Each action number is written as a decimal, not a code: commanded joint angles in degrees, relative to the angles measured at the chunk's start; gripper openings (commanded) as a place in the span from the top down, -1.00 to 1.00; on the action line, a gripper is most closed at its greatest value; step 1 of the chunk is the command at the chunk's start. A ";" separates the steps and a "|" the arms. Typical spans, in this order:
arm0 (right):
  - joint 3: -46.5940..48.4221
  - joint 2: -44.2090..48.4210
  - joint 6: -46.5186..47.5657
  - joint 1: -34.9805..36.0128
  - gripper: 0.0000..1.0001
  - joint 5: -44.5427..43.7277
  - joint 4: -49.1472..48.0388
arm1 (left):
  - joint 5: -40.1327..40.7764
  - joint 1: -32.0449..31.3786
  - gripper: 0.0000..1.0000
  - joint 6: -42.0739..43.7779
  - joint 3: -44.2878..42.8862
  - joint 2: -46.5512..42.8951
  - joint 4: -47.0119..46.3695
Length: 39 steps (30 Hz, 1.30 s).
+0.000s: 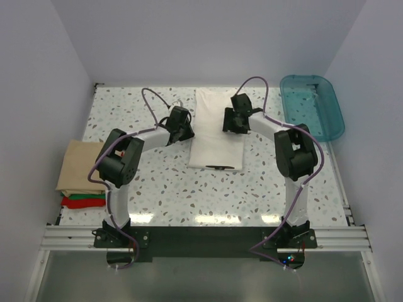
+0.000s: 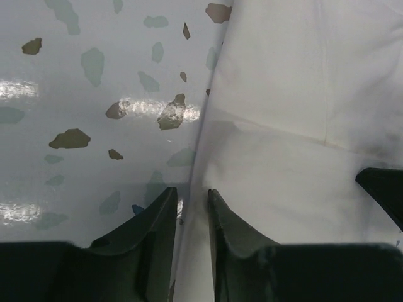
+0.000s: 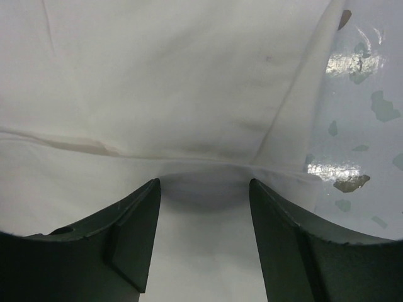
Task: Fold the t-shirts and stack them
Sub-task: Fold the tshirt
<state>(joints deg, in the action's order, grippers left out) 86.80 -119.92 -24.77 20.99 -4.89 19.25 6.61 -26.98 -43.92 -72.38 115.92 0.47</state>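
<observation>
At the near left of the table (image 1: 164, 182), 3 folded shirts are lying stacked: the tan shirt (image 1: 82, 165) on top, with the green shirt (image 1: 88, 195) and the red shirt (image 1: 77, 203) under it. That part is being judged done.

In the middle, the white shirt (image 1: 214, 148) is lying flat as 1 long narrow rectangle. A crosswise fold and the move onto the stack are being judged as left.

The left tool (image 2: 192, 217) is being held at the shirt's left edge, fingers narrowly apart, the hem lying at the gap. No grip on it is being made out. The right tool (image 3: 204, 214) is being held low over the cloth, fingers wide apart, nothing between them.

At the far right, the teal bin (image 1: 313, 107) is standing well apart.

Of the green and red shirts, only the near edges are being shown. The white shirt's layers cannot be counted, and part of it is being covered by the right arm.
</observation>
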 commanded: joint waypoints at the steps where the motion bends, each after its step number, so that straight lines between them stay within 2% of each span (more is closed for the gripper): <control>1: 2.75 4.77 1.22 -0.95 -0.26 1.10 3.52 | -0.55 1.58 0.27 0.94 1.27 -7.09 0.93; 6: 1.62 10.66 -0.27 -2.01 -0.31 0.49 6.85 | -4.05 1.93 0.09 0.86 5.74 -12.81 2.43; 13: -13.64 25.06 -5.19 -2.18 -0.30 3.21 5.90 | -7.57 1.85 -0.01 -0.55 18.30 -23.09 0.94; 21: -31.58 36.24 -8.97 -2.18 -0.29 8.93 0.88 | -10.47 1.85 -0.07 -0.03 27.37 -30.83 0.41; 30: -45.74 41.69 -13.89 -2.01 -0.19 13.67 -6.49 | -16.71 1.85 -0.07 -0.81 32.21 -31.11 -5.65; 39: -50.15 39.94 -17.59 -1.92 -0.16 15.17 -12.03 | -19.18 0.53 -0.07 -2.75 34.15 -26.89 -11.01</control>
<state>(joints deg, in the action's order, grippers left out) 37.36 -80.20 -39.94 18.85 8.82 12.34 -10.50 -25.47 -45.45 -38.50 87.39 -5.61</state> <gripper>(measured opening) 0.588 0.534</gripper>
